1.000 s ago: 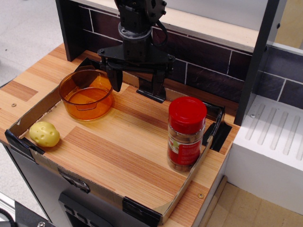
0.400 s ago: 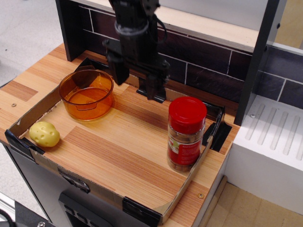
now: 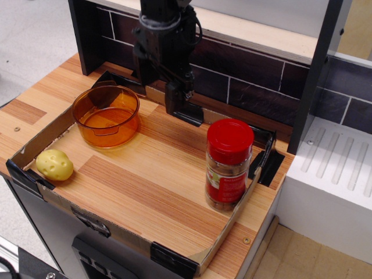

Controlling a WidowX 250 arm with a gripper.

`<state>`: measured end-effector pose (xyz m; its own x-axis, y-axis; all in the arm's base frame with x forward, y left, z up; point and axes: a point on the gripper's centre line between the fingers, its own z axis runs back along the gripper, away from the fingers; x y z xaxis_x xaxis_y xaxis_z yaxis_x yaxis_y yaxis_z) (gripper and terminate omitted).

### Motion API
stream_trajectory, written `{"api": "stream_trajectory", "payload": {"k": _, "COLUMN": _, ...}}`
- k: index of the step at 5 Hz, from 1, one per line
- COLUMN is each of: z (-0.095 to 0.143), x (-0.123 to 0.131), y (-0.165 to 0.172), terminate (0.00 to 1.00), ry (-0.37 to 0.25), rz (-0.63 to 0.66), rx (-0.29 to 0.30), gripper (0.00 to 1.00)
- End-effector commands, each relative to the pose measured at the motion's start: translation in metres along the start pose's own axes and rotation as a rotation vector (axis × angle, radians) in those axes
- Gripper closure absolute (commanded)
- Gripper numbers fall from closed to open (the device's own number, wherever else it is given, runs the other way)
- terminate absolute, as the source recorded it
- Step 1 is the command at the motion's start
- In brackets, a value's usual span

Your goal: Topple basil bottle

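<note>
- Nearest the camera, the front edge of the low cardboard tray, fixed at its corners with black clips, crosses the striped wooden tabletop.
- At the tray's near left corner lies a small yellow potato-shaped toy, well apart from everything else.
- Against the tray's right wall stands the basil bottle, a clear cylindrical spice jar with a wide red screw lid, a red label and brownish contents; it is upright and untouched, so the toppling is not yet done.
- Farther back on the left sits an orange transparent bowl, lower than the jar and well clear of it.
- At the rear, before the dark tiled back wall, the black robot gripper hangs above the tray between bowl and jar, turned so that both its fingers show, spread apart.
- The step in hand appears to be the approach: the gripper is well apart from the jar and behind it.
- The next move likely calls for travel rightward and forward to lid height, then a sideways push high on the jar, directed into the open tray, not at the near wall.
</note>
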<state>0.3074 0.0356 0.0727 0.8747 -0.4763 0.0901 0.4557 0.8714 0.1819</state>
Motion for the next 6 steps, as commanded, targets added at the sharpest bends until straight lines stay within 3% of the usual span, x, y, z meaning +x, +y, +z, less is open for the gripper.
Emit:
{"api": "stream_trajectory", "payload": {"k": 1, "z": 0.031, "x": 0.001, "y": -0.004, "terminate": 0.00, "ry": -0.069, "rz": -0.426, "rx": -0.057, "gripper": 0.00}}
{"api": "stream_trajectory", "payload": {"k": 2, "z": 0.038, "x": -0.007, "y": -0.011, "terminate": 0.00, "ry": -0.070, "rz": -0.526, "rx": -0.112, "gripper": 0.00}}
{"api": "stream_trajectory", "payload": {"k": 5, "z": 0.050, "x": -0.021, "y": -0.050, "terminate": 0.00, "ry": -0.071, "rz": -0.775, "rx": -0.086, "gripper": 0.00}}
{"api": "stream_trajectory", "payload": {"k": 6, "z": 0.048, "x": -0.016, "y": -0.066, "terminate": 0.00, "ry": -0.059, "rz": -0.838, "rx": -0.063, "gripper": 0.00}}
